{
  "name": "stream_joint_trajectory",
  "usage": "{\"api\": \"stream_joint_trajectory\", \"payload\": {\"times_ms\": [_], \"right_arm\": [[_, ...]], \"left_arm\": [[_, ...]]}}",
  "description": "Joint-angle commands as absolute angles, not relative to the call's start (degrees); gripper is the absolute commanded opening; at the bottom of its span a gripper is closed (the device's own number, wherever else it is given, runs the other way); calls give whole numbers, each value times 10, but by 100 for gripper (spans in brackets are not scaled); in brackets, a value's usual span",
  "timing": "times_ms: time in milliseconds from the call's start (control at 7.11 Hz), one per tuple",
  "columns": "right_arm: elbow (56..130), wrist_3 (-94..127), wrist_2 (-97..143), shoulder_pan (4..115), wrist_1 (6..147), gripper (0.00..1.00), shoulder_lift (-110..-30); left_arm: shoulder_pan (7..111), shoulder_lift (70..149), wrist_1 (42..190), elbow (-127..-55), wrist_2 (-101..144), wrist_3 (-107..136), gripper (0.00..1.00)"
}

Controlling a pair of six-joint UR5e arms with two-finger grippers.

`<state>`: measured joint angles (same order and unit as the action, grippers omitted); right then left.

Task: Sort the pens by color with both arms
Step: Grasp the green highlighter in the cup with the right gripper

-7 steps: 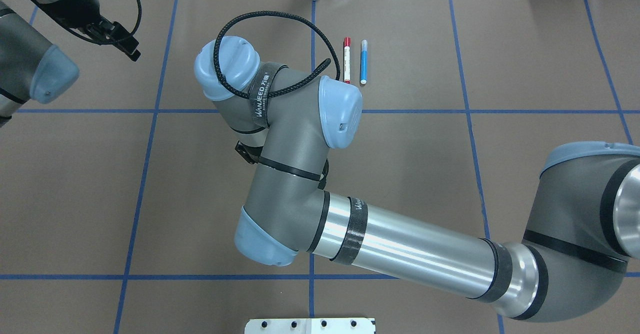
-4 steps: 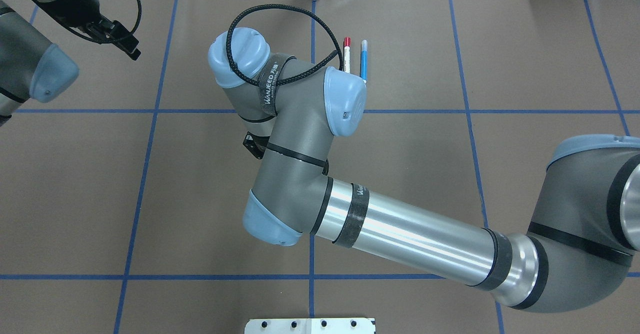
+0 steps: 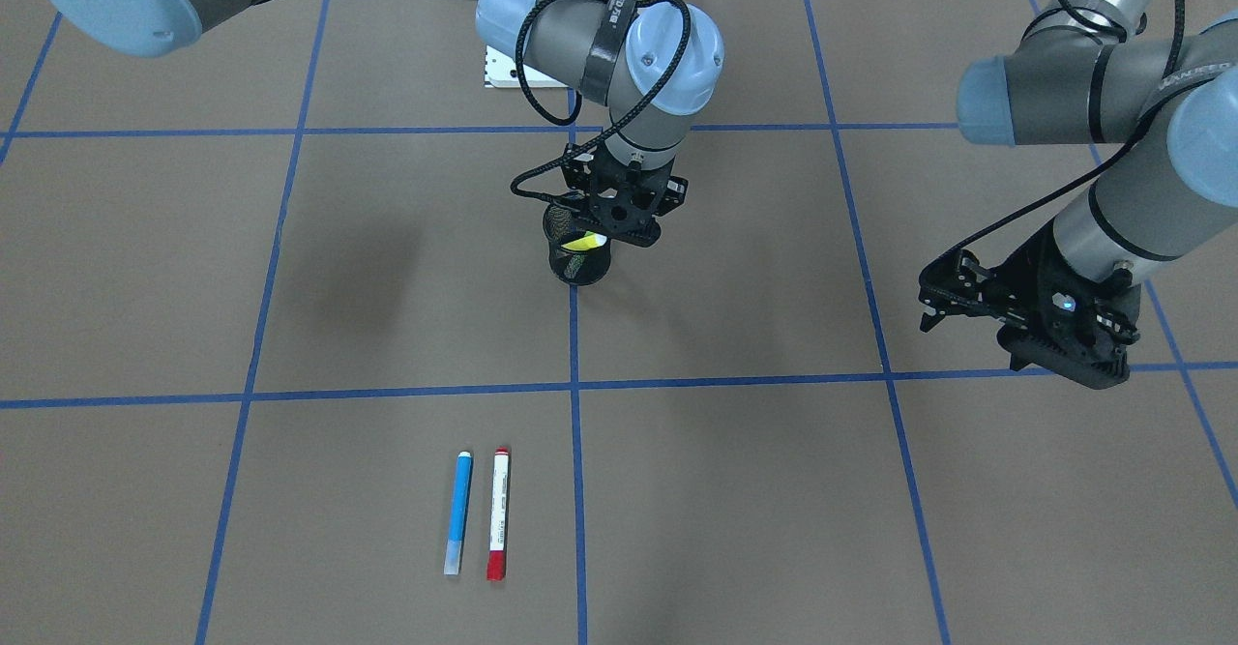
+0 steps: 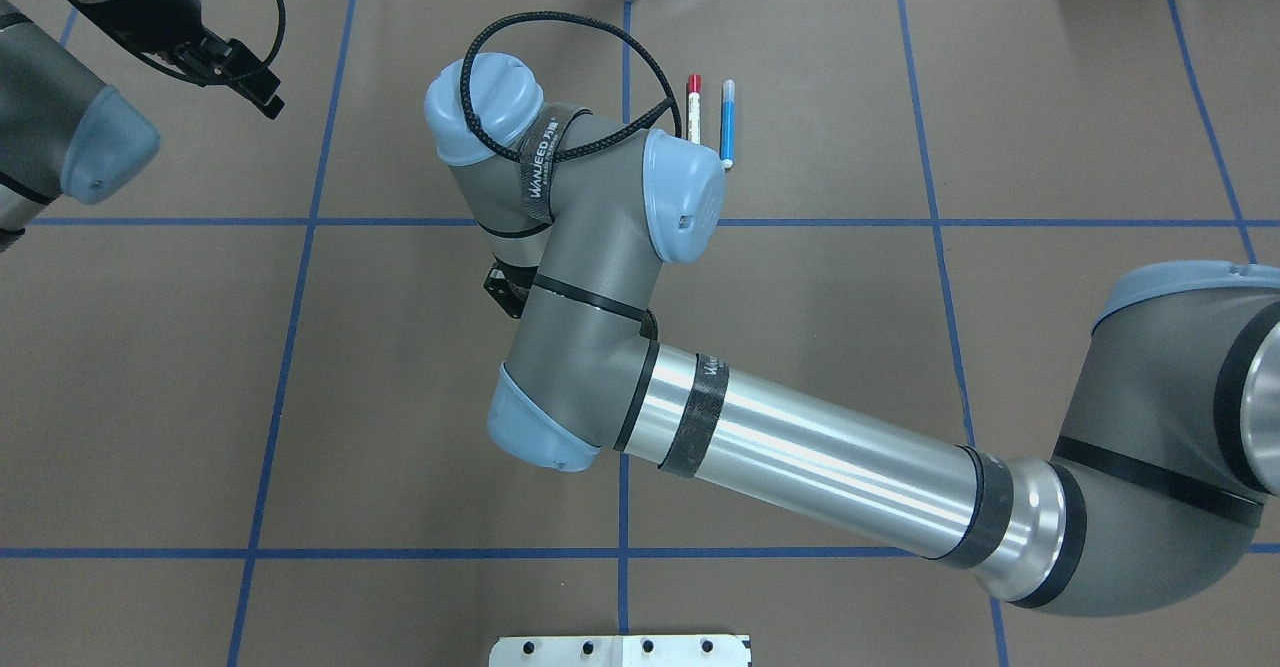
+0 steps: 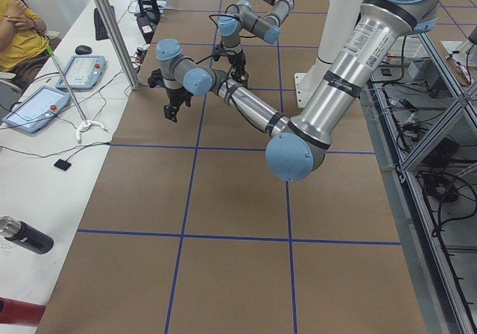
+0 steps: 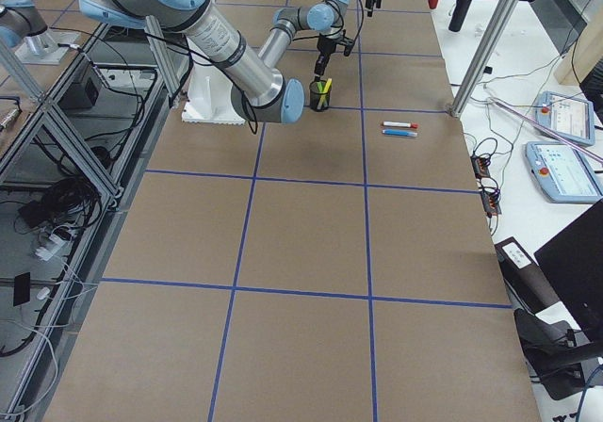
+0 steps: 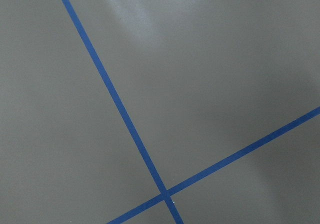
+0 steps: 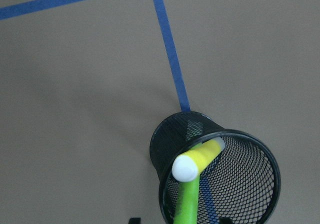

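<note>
The black mesh cup stands mid-table with the yellow pen leaning in it. My right gripper hangs just over the cup's mouth, jaws open. The right wrist view shows the cup, the yellow pen and the green pen rising between my fingertips. The blue pen and the red-capped white pen lie side by side on the mat, also in the overhead view, red, blue. My left gripper is open and empty, off to my left.
Brown mat with a blue tape grid. My right forearm spans the overhead view and hides the cup. The white pedestal base sits at the near edge. An operator and tablets are beyond the far edge.
My right wrist has shifted away from me and a little to the right, covering the near ends of the two lying pens. The left arm has hardly moved.
</note>
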<state>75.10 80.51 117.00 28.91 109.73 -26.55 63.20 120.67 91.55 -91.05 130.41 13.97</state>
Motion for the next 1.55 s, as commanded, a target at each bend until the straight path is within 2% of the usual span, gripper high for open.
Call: {"api": "stream_joint_trajectory", "payload": {"times_ms": [0, 422, 1125, 1406], "right_arm": [[749, 805, 1174, 288, 1107, 53, -267], [747, 805, 1173, 288, 1107, 40, -266], [746, 804, 1176, 284, 1107, 41, -268], [747, 804, 1175, 284, 1107, 26, -266]], "left_arm": [[632, 1207, 916, -911, 1304, 141, 99], [632, 1207, 917, -911, 1304, 141, 99], [632, 1206, 918, -911, 1304, 141, 99], [632, 1206, 918, -911, 1304, 141, 99]]}}
